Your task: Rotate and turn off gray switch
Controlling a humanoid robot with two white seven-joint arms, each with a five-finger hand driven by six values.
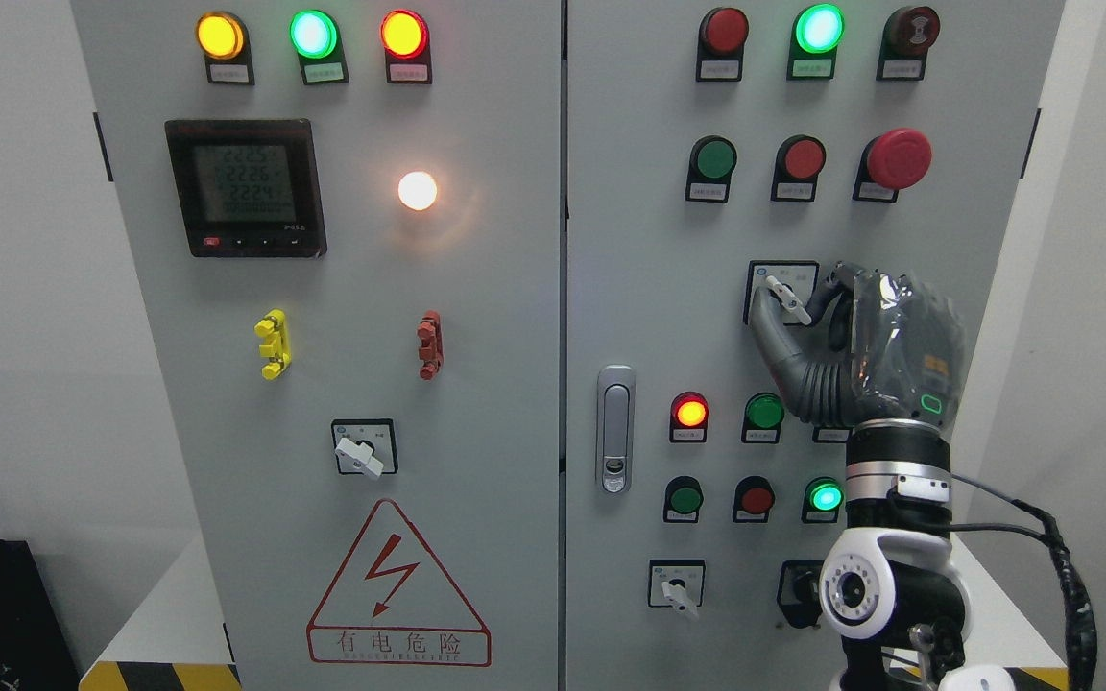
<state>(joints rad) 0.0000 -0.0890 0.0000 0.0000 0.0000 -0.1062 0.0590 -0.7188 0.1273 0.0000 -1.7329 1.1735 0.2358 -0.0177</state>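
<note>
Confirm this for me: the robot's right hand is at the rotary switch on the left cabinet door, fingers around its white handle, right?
Not quite. The head view shows the right hand at the rotary switch on the right door, fingers around its white handle.

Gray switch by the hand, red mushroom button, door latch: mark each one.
gray switch (789,299), head view, on its white lever.
red mushroom button (900,157), head view, on its round cap.
door latch (615,427), head view, on its metal handle plate.

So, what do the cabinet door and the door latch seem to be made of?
The cabinet door looks like sheet metal with a matte light-gray paint: flat, even, soft glare only. The door latch looks like polished or chromed metal, given its bright silvery shine; plated plastic is possible.
</note>
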